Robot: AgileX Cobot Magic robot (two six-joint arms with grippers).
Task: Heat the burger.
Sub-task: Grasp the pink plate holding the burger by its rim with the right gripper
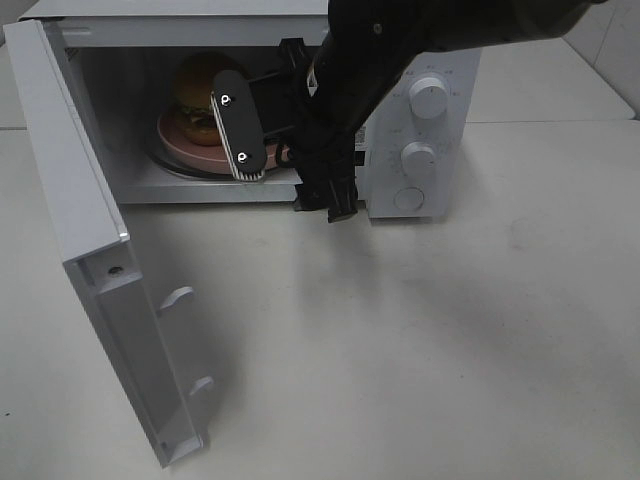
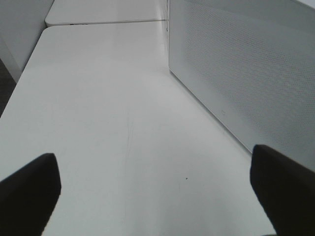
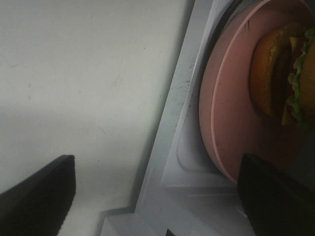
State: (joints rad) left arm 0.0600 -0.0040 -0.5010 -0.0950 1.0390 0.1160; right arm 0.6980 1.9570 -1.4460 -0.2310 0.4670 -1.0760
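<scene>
The table is carrying a white microwave, whose door is hanging wide open on the left of the high view. The right arm is reaching down across the opening. Inside the chamber a pink plate is lying flat, and the burger is sitting upright on it. The right gripper is hovering at the front sill just before the plate, jaws spread wide and gripping nothing. The left gripper is hanging over the table beside the microwave's perforated side wall, jaws likewise spread wide and empty.
</scene>
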